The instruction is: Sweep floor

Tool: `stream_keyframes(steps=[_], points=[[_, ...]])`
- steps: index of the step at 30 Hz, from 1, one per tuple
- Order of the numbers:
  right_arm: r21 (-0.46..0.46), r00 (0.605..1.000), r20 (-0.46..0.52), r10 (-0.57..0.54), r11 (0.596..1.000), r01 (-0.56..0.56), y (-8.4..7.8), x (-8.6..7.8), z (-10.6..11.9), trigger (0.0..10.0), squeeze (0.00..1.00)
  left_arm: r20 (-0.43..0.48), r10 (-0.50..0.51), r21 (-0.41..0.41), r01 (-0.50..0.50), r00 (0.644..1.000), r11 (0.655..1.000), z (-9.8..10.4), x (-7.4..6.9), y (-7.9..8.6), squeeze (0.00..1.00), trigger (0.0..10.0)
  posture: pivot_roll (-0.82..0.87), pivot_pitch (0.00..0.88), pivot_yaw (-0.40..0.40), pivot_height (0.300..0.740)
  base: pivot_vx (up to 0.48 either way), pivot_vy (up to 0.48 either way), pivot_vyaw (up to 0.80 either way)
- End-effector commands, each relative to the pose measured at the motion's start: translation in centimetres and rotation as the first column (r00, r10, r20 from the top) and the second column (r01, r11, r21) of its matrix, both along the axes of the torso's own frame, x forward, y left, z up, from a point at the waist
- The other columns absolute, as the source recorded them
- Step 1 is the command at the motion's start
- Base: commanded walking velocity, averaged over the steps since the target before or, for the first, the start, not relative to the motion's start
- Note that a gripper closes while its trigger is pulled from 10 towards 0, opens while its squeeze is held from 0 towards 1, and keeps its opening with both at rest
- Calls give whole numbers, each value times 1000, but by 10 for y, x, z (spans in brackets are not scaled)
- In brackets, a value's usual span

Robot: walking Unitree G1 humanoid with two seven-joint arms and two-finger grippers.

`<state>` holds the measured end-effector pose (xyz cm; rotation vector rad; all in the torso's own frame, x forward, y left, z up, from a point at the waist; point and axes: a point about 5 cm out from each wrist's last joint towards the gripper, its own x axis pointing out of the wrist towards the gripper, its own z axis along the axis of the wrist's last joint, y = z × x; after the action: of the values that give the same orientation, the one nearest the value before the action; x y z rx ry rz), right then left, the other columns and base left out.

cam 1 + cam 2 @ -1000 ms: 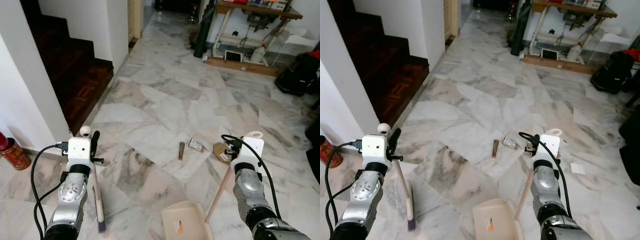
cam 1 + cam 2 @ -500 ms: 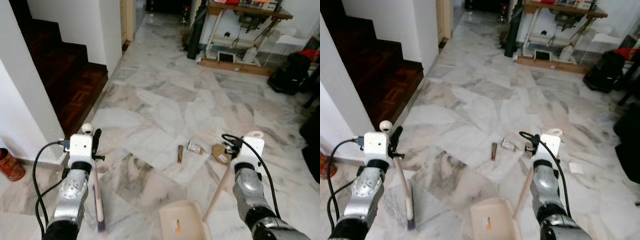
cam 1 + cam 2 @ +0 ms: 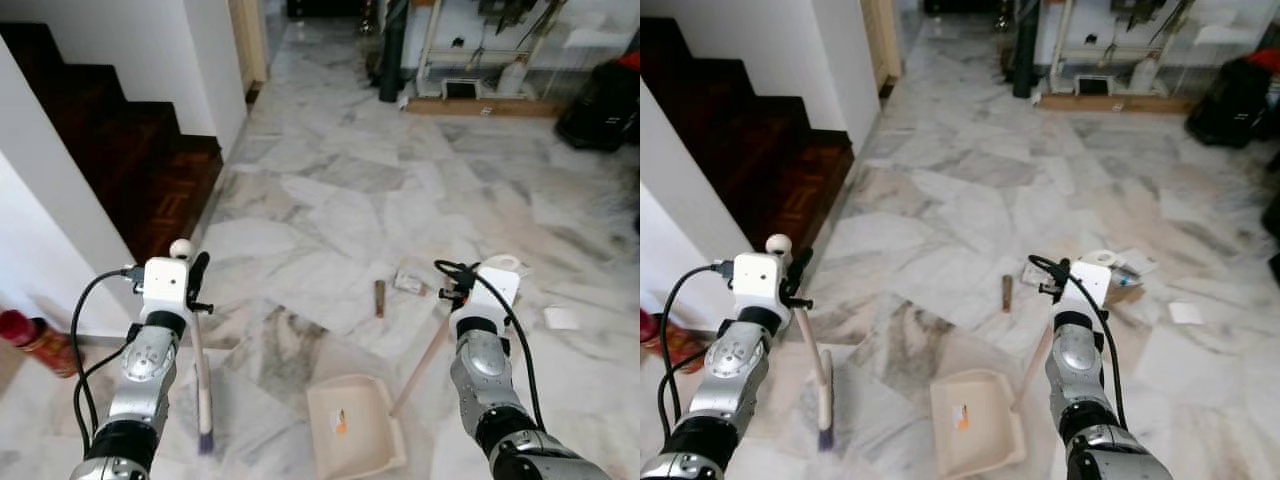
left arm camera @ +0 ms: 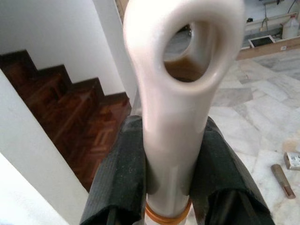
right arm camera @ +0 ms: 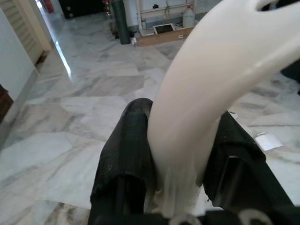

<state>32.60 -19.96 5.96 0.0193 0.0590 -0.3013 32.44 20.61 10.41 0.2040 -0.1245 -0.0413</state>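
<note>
Marble floor (image 3: pixel 330 210): approach step, left gripper (image 4: pixel 171 180) clamped on broom (image 3: pixel 203 400), right gripper (image 5: pixel 176 180) clamped on dustpan (image 3: pixel 355 430); next, reach litter (image 3: pixel 380 298) ahead of both jaws.

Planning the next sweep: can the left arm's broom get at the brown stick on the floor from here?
Probably not yet. The left tool grips the broom, whose bristles sit on the floor by the robot's left side; the brown stick lies ahead and to the right, beyond the dustpan. The marble between looks free.

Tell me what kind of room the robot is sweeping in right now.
Probably a ground-floor hall in a home: a marble floor, a dark wooden staircase on the left, and a cluttered work table at the far end.
</note>
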Motion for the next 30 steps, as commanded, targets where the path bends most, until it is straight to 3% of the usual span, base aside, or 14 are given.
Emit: stream_keyframes(steps=[1, 11, 19, 26, 30], points=[[-13, 999, 45, 12, 1000, -11, 5, 5, 9, 10000, 0, 30, -18, 17, 18, 999, 1000, 10, 6, 1, 0, 10000, -124, 0, 101, 740, 0, 0, 0], [-2, 998, 67, 10, 1000, -10, 5, 6, 12, 10000, 0, 42, -33, -1, 33, 999, 999, 13, 11, -4, 0, 10000, -63, 0, 72, 740, 0, 0, 0], [-8, 997, 65, 31, 999, -31, 5, 6, 12, 10000, 0, 44, 6, -18, -5, 999, 1000, 8, 6, 0, 0, 10000, -11, 0, 35, 740, 0, 0, 0], [-14, 999, 44, 30, 999, -30, -3, 6, 11, 10000, 0, 48, 36, -31, -35, 998, 999, 4, 0, 3, 0, 10000, 11, 0, -10, 740, 294, 0, 0], [-30, 998, 39, 40, 999, -38, -6, 7, 13, 10000, 0, 49, 53, -42, -51, 997, 998, 2, -2, 2, 0, 10000, 14, 0, -27, 740, 299, 0, -756]])
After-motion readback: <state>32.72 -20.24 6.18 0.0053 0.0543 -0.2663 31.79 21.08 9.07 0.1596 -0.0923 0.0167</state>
